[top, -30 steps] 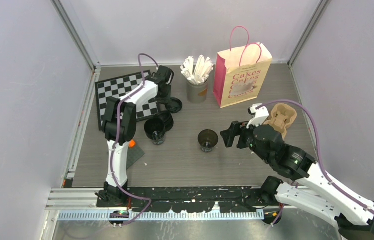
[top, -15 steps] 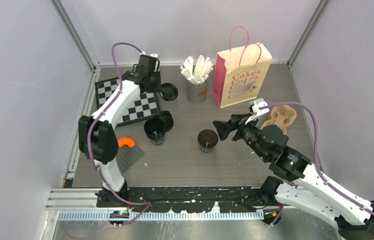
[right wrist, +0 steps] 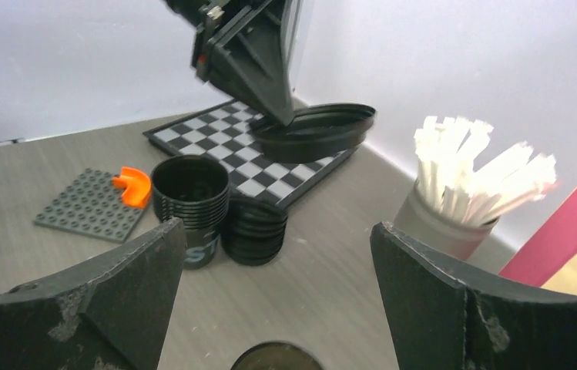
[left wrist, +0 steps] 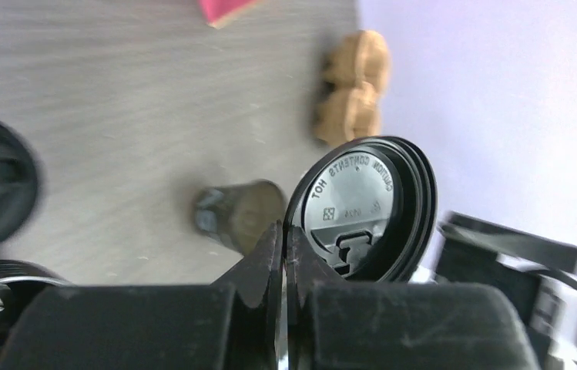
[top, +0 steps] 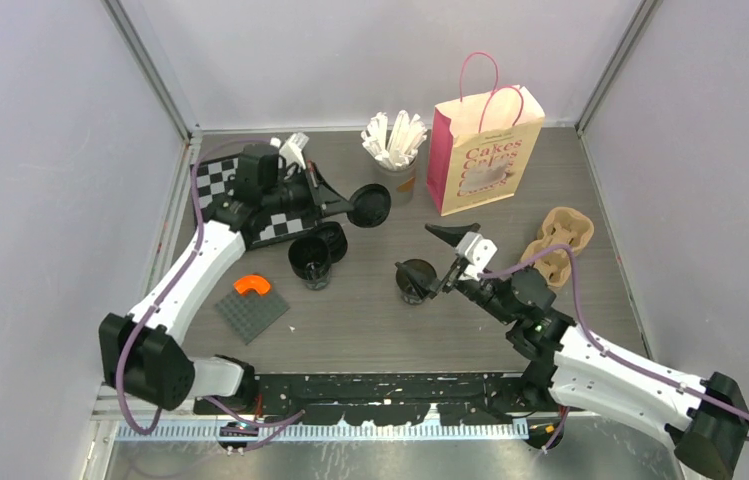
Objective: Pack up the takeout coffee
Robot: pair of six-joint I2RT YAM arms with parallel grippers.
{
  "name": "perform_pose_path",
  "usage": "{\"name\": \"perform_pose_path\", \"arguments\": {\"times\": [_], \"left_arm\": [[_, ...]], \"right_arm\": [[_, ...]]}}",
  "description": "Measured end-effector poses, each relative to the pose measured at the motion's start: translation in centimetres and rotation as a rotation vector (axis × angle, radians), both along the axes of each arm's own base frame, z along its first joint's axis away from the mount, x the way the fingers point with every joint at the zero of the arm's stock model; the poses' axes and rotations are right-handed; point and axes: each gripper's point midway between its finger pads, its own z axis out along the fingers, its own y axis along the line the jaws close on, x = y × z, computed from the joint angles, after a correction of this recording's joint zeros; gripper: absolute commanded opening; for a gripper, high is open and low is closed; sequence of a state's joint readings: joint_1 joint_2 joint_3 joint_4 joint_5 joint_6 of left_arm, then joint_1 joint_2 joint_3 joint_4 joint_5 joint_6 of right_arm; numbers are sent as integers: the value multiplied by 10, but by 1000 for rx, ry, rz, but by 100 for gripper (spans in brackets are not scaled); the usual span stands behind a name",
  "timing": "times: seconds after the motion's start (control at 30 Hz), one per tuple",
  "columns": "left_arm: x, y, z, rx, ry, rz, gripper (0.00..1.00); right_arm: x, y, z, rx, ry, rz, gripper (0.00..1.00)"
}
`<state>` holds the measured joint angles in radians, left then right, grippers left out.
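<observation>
- Left tool [top: 338, 205] is pinched tight on the rim of a black lid [top: 368, 205]. It holds the lid clear of the tabletop [top: 370, 330], just off the right edge of the chessboard [top: 220, 180]. The right wrist view shows the lid roughly level.
- Under it and nearer the arm bases, a stack of cups [top: 310, 258] and a stack of lids [top: 333, 240] stand touching.
- One open cup [top: 415, 278] stands upright and lidless by itself in mid-tabletop. It lies to the right of the held lid and closer to the near edge. By that layout, the lid probably has to travel rightward and toward the bases, then come down flat onto the cup's mouth.
- Right tool [top: 447, 255] has its fingers spread wide and grips nothing. It hovers just right of the open cup, above its rim. It is the nearer arm and looks placed to take the lid from the left tool.
- Further right and at the back, the pink bag [top: 485, 150] stands upright, well apart from the cup.
</observation>
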<state>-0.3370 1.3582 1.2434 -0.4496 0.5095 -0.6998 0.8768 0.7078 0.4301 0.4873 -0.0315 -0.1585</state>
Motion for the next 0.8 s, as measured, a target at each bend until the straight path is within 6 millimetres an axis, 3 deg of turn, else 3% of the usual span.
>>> {"name": "perform_pose_path", "arguments": {"times": [0.13,0.37,0.6,0.8], "left_arm": [[-30,-21,15,-261,74,-70,0],[-56,-44,24,-555,218,-151,0],[-89,-63,51,-657,240,-304,0],[-97,-61,48,-668,257,-331,0]], "right_arm": [[8,8,9,-2,-142,-12,94],[19,27,21,24,-342,-9,96],[13,35,32,37,-454,26,95],[10,32,43,47,-514,13,94]]}}
